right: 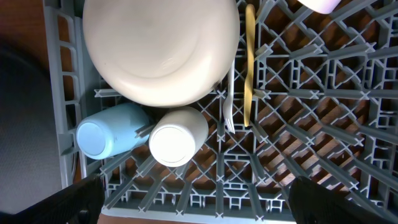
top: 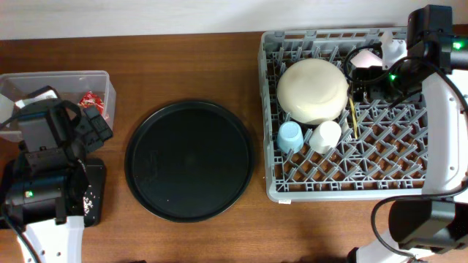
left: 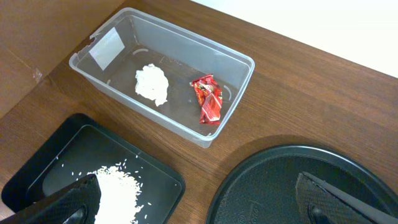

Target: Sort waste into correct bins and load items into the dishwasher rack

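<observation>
The left gripper point(left: 200, 203) hangs open beside the big round black tray point(left: 280, 180); the right gripper point(right: 206, 200) is open above the grey plastic peg rack point(right: 57, 74).

Table point(top: 183, 66) is brown wood-grain, kinda satin. Clear box point(left: 236, 84) is see-through plastic, the wrapper point(left: 207, 99) in it shiny crinkled red foil, napkin point(left: 152, 84) crumpled paper. Rack point(right: 348, 124) is matt grey plastic; cream bowl-plate point(right: 158, 50) smooth, glossy.

Wooden table point(top: 183, 66) carries clear box point(left: 189, 34), black tray point(left: 68, 155), round tray point(top: 190, 161), rack point(top: 395, 153)
</observation>
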Controlling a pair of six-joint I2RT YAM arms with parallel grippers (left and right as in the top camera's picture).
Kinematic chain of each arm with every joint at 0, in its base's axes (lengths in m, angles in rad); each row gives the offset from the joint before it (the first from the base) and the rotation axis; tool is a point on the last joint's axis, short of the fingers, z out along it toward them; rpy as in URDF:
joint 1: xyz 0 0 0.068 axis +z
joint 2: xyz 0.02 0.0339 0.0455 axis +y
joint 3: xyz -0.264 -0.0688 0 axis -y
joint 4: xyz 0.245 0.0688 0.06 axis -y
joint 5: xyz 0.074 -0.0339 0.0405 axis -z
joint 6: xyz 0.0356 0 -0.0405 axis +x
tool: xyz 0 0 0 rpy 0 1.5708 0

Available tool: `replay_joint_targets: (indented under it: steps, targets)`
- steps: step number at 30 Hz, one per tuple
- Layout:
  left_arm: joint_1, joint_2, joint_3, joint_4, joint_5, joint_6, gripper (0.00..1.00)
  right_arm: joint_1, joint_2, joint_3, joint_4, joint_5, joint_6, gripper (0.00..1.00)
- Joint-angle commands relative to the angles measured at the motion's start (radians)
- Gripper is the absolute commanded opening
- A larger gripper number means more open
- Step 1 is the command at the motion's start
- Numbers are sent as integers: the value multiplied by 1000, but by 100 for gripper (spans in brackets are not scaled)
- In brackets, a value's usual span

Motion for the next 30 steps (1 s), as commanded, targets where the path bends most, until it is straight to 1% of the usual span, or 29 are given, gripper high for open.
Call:
replay_joint_targets:
  steps: [1, 4, 11, 13, 15, 17, 18, 19, 21, 24, 25, 26, 27, 30]
  targets:
    - [3, -5, 3, 2, -10, -2, 99, -2, -3, 8, -1, -14, 7, 98]
    - [2, -5, 3, 2, -10, -2, 99, -2, -86, 8, 0, -13, 7, 98]
    - [2, -5, 3, 2, -10, -2, 99, 7, -579, 8, -1, -13, 7, 98]
    - [2, -5, 3, 2, -10, -2, 99, 82, -726, 8, -1, -12, 6, 98]
    - [2, -5, 3, 2, -10, -2, 99, 151, -837, 3, -2, -13, 6, 98]
    - [2, -5, 3, 2, -10, -2, 99, 199, -970, -40, -8, -13, 7, 98]
    - [2, -5, 3, 2, -10, -2, 100, 216, -1063, -97, 3, -13, 6, 98]
    - [2, -5, 3, 1, -10, -2, 99, 217, -1110, -132, 18, -13, 7, 98]
    - [2, -5, 3, 2, -10, -2, 99, 217, -1299, -310, 121, -13, 7, 98]
    - [2, -5, 3, 2, -10, -2, 99, 216, -1512, -576, 293, -13, 7, 98]
    - [2, -5, 3, 1, -10, -2, 99, 214, -1580, -679, 362, -14, 10, 98]
    - [2, -5, 3, 2, -10, -2, 99, 214, -1664, -826, 464, -21, 10, 98]
    - [2, -5, 3, 2, -10, -2, 99, 214, -1699, -899, 522, -25, 10, 98]
    - [2, -5, 3, 2, -10, -2, 99, 214, -1786, -1158, 793, -32, 10, 98]
